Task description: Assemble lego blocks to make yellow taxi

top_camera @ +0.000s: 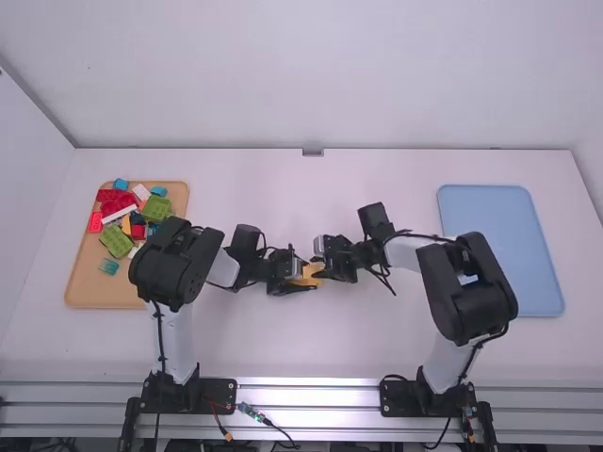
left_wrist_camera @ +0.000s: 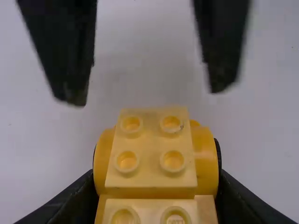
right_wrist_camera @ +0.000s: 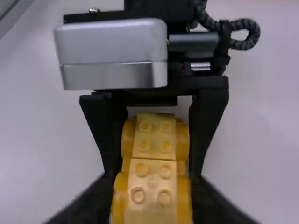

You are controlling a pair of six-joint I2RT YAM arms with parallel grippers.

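White walls (top_camera: 301,75) stand behind a white worktop (top_camera: 311,344). The yellow assembly (top_camera: 309,274) is near the worktop's middle, its long axis running from one gripper toward the other. The left gripper (right_wrist_camera: 153,170) has its jaws closed on the assembly's sides, at the end nearer the left arm. The right gripper (left_wrist_camera: 148,94) is at the opposite end, jaws partly open and closing around it. Any grip from there should straddle that end, and the left jaws are the likeliest obstruction. Toward the left edge, a tan tray (top_camera: 97,290) carries loose bricks (top_camera: 116,241); toward the right edge lies a blue tray (top_camera: 504,247).
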